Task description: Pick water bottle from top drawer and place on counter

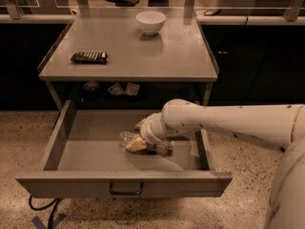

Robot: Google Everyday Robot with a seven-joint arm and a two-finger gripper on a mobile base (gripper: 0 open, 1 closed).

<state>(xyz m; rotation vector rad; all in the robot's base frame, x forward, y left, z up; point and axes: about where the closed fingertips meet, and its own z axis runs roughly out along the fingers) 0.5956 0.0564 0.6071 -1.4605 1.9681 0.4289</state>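
- Gripper [138,135]: low inside the open top drawer [61,138]. It is about half open and closing; you cannot tell whether it holds anything.
- Water bottle [127,137]: on its side on the drawer floor, right at the gripper.
- Counter [176,56]: above and beyond the gripper, carrying a white bowl [150,22] and a dark snack packet [89,57].

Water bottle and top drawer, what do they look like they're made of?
Water bottle: probably clear plastic, see-through and glinting, partly covered by the end effector. Top drawer, which holds both: likely grey metal, matte, with thin flat walls.
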